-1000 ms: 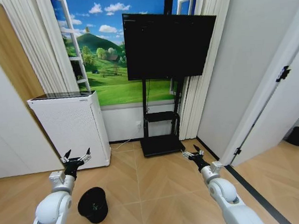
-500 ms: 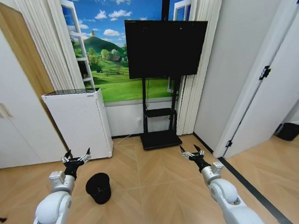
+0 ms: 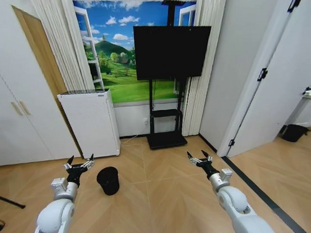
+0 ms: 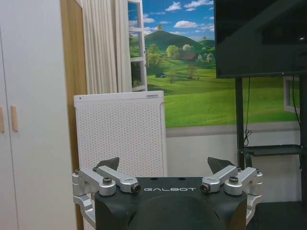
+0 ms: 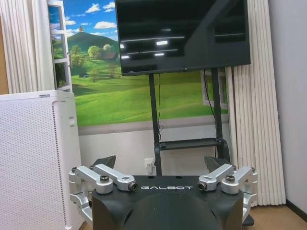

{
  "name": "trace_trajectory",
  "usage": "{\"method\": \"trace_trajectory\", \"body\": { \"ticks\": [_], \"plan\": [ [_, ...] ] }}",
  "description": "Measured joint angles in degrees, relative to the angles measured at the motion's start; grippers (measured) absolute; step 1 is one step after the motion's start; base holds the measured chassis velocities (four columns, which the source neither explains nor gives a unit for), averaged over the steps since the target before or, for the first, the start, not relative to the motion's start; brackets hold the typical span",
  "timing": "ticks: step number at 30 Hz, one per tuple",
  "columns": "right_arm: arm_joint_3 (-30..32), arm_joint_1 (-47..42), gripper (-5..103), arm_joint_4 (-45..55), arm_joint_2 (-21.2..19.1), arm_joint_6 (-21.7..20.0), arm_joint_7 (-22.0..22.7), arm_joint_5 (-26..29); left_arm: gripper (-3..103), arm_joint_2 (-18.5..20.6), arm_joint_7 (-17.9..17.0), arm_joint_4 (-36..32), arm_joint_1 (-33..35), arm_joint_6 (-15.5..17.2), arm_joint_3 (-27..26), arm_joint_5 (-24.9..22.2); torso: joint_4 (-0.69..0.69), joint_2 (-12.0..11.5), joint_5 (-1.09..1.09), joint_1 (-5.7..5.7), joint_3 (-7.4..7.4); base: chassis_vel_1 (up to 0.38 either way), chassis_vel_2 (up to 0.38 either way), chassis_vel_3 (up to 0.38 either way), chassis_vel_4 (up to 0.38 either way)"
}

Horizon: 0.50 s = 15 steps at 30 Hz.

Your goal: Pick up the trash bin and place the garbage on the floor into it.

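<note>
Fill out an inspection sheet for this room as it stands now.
Surface: wood floor, bare around the bin.
Job's things: trash bin upright on the floor, ahead of the left arm; garbage: nothing seen.
Clutter: black stand leg and a dark corded object on the floor at the left edge.
Grippers: left gripper and right gripper raised, jaws open, empty.
Cables: cord at the wall base beside the white unit.
Surroundings: television on stand, landscape mural, curtains, open door.

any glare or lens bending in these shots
Right wrist view: ceiling lights reflect as bright streaks on the TV. Head view: wide-angle bending, the door frame and curtains lean outward. Left wrist view: even light, no glare on the white unit.
</note>
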Motion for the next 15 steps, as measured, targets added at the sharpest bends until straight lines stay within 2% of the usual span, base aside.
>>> {"method": "trace_trajectory", "body": {
  "ticks": [11, 12, 15],
  "plan": [
    [0.0, -0.3, 100, 0.2, 0.5, -0.1, 0.1, -0.4, 100, 0.0, 0.0, 0.0, 0.0, 0.0, 0.0, 0.0, 0.00, 0.0, 0.03, 0.00, 0.00, 0.210, -0.204, -0.216, 0.210],
    [0.0, -0.3, 100, 0.2, 0.5, -0.1, 0.1, -0.4, 100, 0.0, 0.0, 0.0, 0.0, 0.0, 0.0, 0.0, 0.02, 0.0, -0.02, 0.00, 0.00, 0.186, -0.206, -0.181, 0.193],
    [0.0, -0.3, 100, 0.2, 0.5, -0.1, 0.2, -0.5, 100, 0.0, 0.0, 0.0, 0.0, 0.0, 0.0, 0.0, -0.01, 0.0, 0.04, 0.00, 0.00, 0.192, -0.198, -0.190, 0.180]
  ]
}}
